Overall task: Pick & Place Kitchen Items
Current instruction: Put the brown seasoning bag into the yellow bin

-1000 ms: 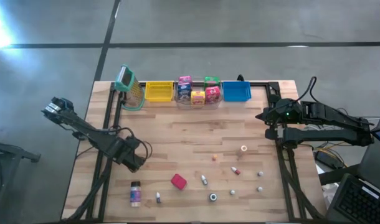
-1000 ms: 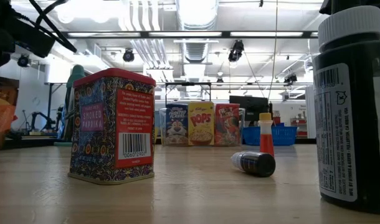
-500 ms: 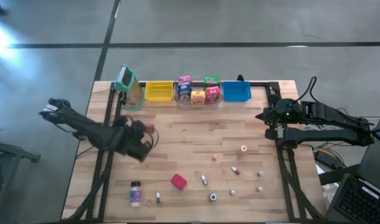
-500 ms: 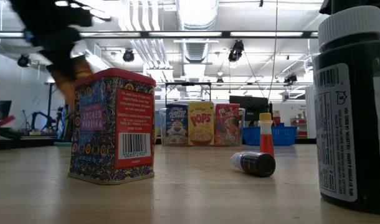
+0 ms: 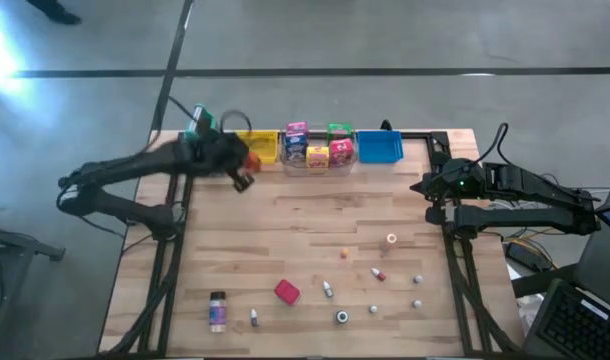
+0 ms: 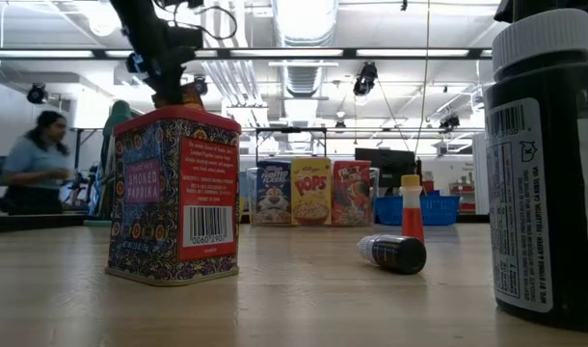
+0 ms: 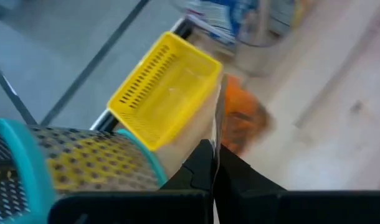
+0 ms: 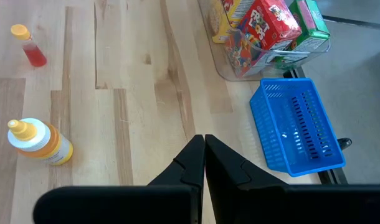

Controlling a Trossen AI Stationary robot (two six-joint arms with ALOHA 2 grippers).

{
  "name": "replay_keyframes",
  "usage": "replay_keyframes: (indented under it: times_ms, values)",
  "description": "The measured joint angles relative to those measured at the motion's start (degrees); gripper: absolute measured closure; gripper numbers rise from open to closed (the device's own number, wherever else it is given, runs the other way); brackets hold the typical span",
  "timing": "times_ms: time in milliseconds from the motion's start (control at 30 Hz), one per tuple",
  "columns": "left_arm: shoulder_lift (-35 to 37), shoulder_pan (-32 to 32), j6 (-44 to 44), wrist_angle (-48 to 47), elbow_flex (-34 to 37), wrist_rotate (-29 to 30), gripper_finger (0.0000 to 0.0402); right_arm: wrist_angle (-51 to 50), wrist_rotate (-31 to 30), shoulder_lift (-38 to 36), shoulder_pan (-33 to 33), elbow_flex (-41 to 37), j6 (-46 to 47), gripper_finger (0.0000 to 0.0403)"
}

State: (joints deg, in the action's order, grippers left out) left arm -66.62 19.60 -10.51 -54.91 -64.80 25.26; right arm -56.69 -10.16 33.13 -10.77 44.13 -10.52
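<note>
Two closed grippers at a wooden table (image 5: 285, 215). Left gripper (image 5: 243, 170): stretched to the far edge, hanging just beside the yellow bin (image 5: 257, 147), fingers pinched on a small orange item (image 7: 243, 118), blurred and hard to name; held in the air above the wood, next to the bin's near corner and a teal-rimmed mesh basket (image 5: 205, 135). Right gripper (image 5: 428, 188): parked at the right edge of the table, fingers pressed together on nothing, pointing toward the blue bin (image 8: 299, 127). Between yellow and blue bins, a clear bin (image 5: 315, 160) packed with upright mini boxes (image 5: 319, 147), pink, yellow, blue and green. Scattered over the near half of the table, well apart from both grippers: purple-labelled jar (image 5: 217, 310) upright near the left front corner, tiny bottle (image 5: 254, 318) just beside it, red block (image 5: 287, 292) toward the middle, another tiny bottle (image 5: 328, 289) to its right, upright red bottle farther back, small red bottle (image 5: 378, 274) and a few more tiny pieces toward the right. From table height: red block as a paprika tin standing upright, a dark little bottle (image 6: 393, 253) lying on its side, a red bottle with a yellow cap (image 6: 411, 212) upright behind it. Beyond the table, at far left, a person (image 6: 34, 159) in the room.
</note>
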Motion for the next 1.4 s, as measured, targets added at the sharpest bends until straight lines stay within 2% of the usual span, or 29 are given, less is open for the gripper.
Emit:
replay_keyframes:
  times_ms: [200,433,700,967,1133,1400]
  values:
    - [-4.14,12.67,11.87,0.39,-3.95,-7.0,0.0401,0.0,-0.01,-0.01,-0.01,0.01,0.0,0.0394]
    - [-14.77,18.69,18.64,-0.87,-10.1,-7.72,0.0401,0.0,0.01,0.02,0.0,0.0,0.0,0.0394]
    - [-27.39,22.42,21.19,-6.51,-18.83,-7.65,0.0401,0.0,0.01,0.0,-0.01,0.01,0.0,0.0394]
    - [-34.98,24.23,22.65,-6.53,-24.29,-7.23,0.0401,0.01,-0.01,0.01,-0.01,0.01,0.01,0.0394]
    - [-37.43,25.15,23.99,-6.63,-24.32,-7.3,0.0401,0.02,-0.01,0.01,0.0,0.0,0.0,0.0394]
    - [-37.6,27.42,24.27,-5.97,-22.12,-8.12,0.0401,0.0,0.0,0.0,-0.01,0.01,0.0,0.0394]
